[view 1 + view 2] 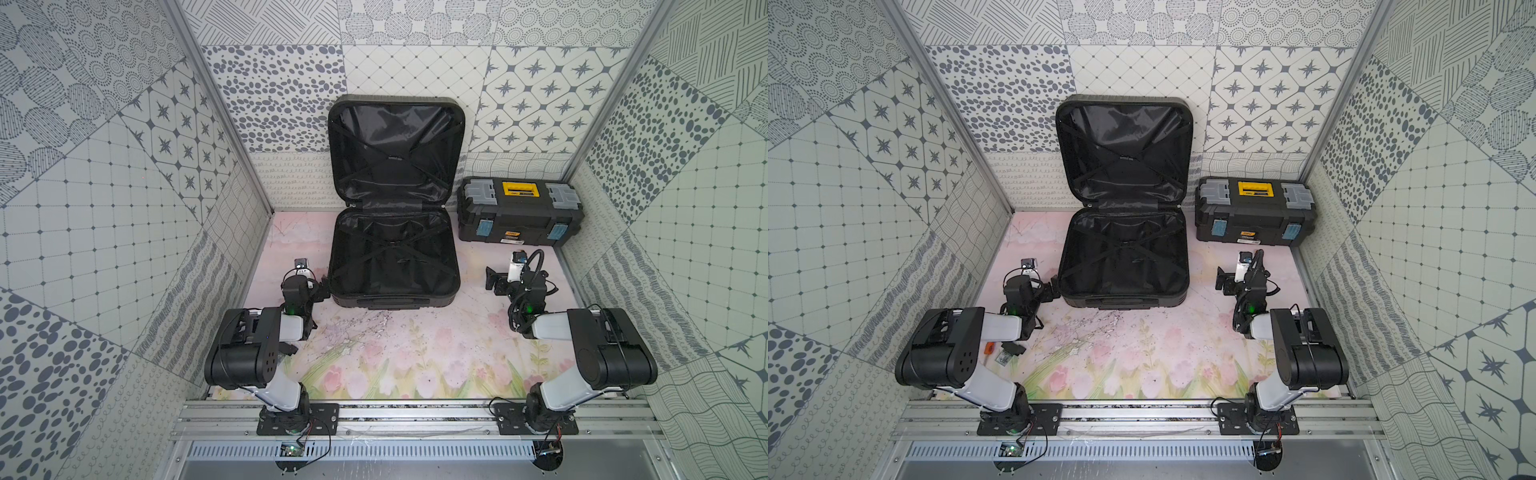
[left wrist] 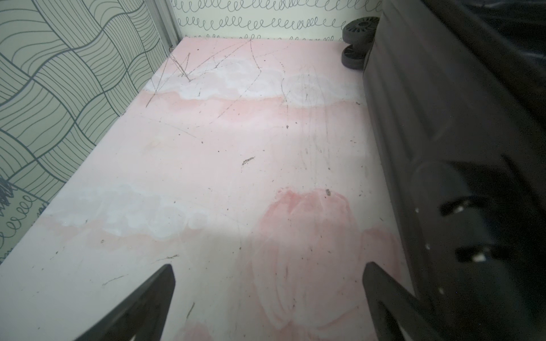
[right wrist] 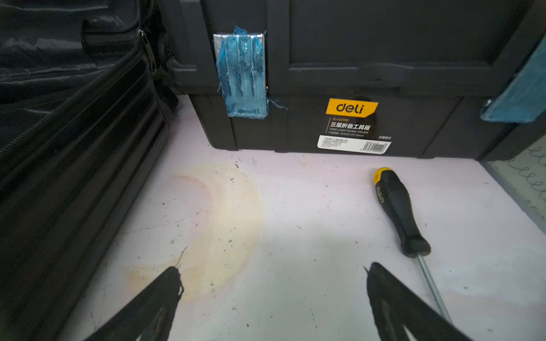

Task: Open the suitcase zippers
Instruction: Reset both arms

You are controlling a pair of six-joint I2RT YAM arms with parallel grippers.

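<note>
Presently on the floral pink table (image 1: 415, 345): one black hard-shell suitcase (image 1: 395, 257), lying wide open at the middle rear. Its lower shell rests flat on the table and its lid (image 1: 395, 149) stands upright against the back wall. Both halves show black lining with crossed straps (image 1: 390, 245) in both top views. Two small black wheels (image 2: 357, 44) show at its far end in the left wrist view. The zippers (image 3: 68, 100) appear in the right wrist view as a toothed track along the rim of the lower shell, with one metal pull (image 3: 150, 56) hanging near the far corner; the shells are parted all round. One black toolbox (image 1: 519, 216), with grey latches, a yellow handle and blue film on its front clasps, sits shut at the rear, on the suitcase's right. One screwdriver (image 3: 399, 212), black grip with a yellow cap, lies on the table in front of the toolbox. The left gripper (image 2: 267, 265) hovers low just beside the suitcase's left near corner, fingers spread wide with only bare table between them. The right gripper (image 3: 273, 267) sits right of the suitcase, in front of the toolbox, clear of both, fingers equally wide and holding nothing. The screwdriver's shaft runs close by one finger; contact cannot be told.
</note>
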